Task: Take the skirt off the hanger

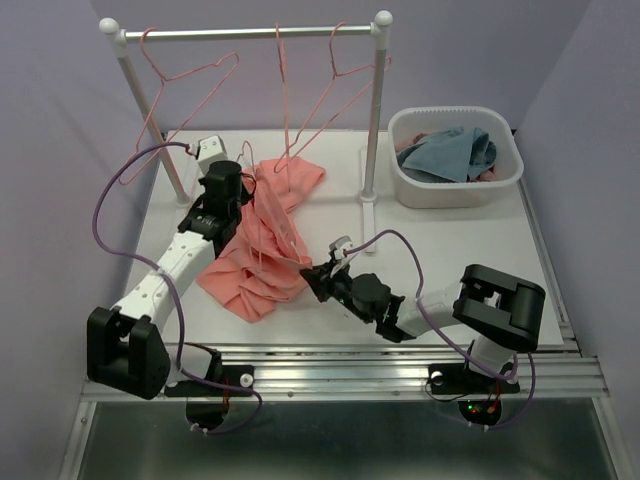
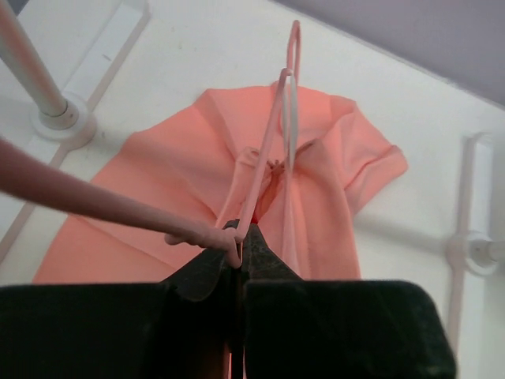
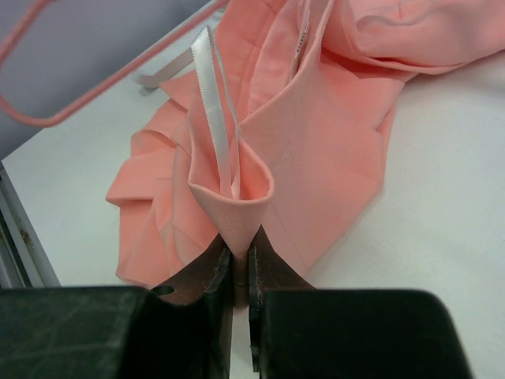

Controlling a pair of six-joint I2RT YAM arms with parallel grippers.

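Note:
A salmon-pink skirt (image 1: 262, 245) lies crumpled on the white table, with a pink wire hanger (image 1: 283, 228) still threaded through it. My left gripper (image 1: 243, 196) is shut on the hanger (image 2: 268, 150) at the skirt's upper end; in the left wrist view the skirt (image 2: 158, 197) spreads out beyond the fingertips. My right gripper (image 1: 318, 275) is shut on a pinched fold of the skirt (image 3: 316, 134) at its right edge. A white ribbon loop (image 3: 213, 103) stands up from that fold.
A white rail (image 1: 250, 32) on two posts holds several empty pink hangers (image 1: 190, 75) at the back. A white basket (image 1: 455, 155) with blue and pink clothes stands at back right. The right post's base (image 1: 369, 200) is close to the skirt.

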